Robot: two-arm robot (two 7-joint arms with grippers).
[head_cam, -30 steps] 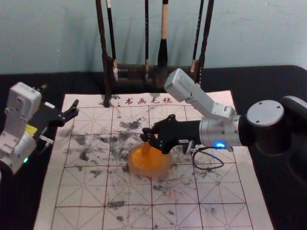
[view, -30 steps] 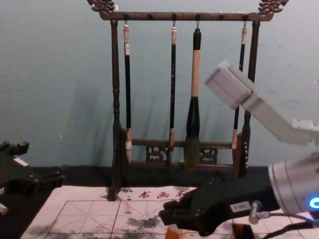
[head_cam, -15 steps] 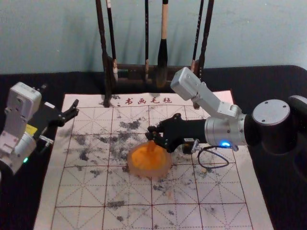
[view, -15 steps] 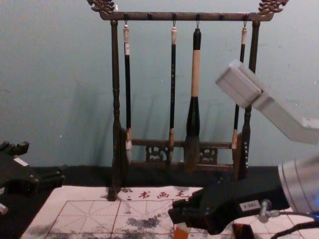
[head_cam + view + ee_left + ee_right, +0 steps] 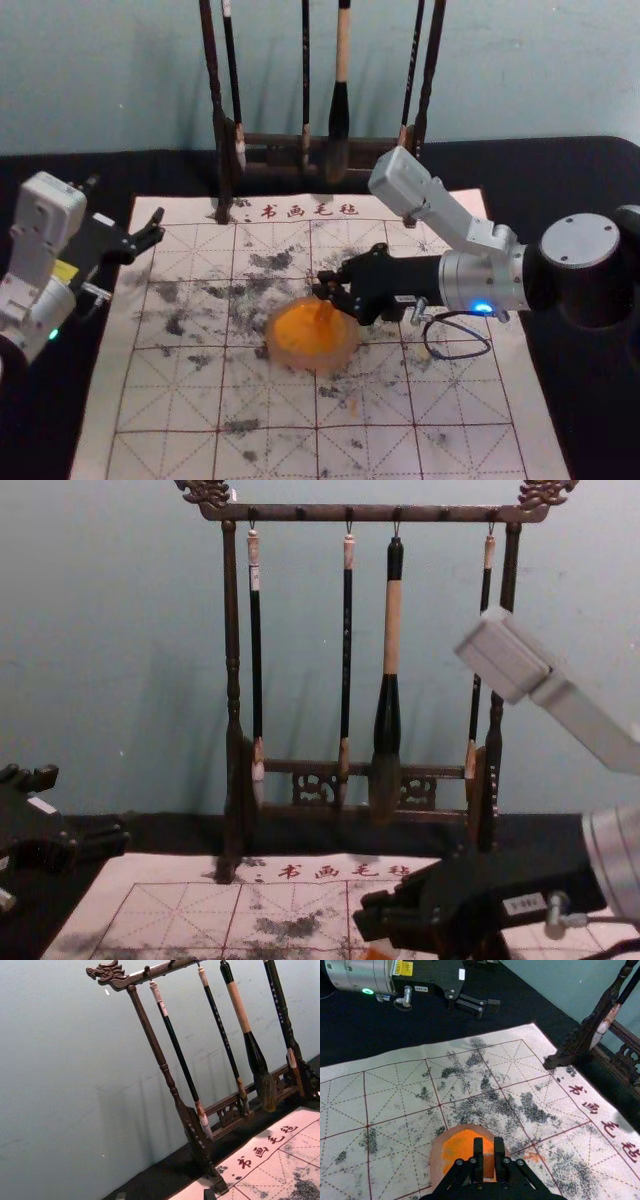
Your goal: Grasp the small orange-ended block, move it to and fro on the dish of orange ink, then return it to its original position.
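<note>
In the head view my right gripper (image 5: pixel 325 287) is over the right part of the dish of orange ink (image 5: pixel 283 352). It is shut on the orange block (image 5: pixel 322 313), whose lower end overlaps the orange ink; contact is hard to tell. In the right wrist view the block (image 5: pixel 489 1166) sits between the fingertips of my right gripper (image 5: pixel 488 1147), with the dish (image 5: pixel 436 1160) behind it. The chest view has the block (image 5: pixel 378 951) below the fingers. My left gripper (image 5: pixel 150 230) stays parked at the left, open; its fingertips (image 5: pixel 209 1194) edge into the left wrist view.
A dark wooden rack (image 5: pixel 222 160) with several hanging brushes stands at the mat's far edge. The gridded mat (image 5: pixel 170 400) has grey smudges and lies under the dish. A small dark object (image 5: pixel 392 312) sits beneath the right gripper's body.
My right gripper has moved rightward across the dish, carrying the block from the dish's middle to its right part. The left arm and the dish have stayed put.
</note>
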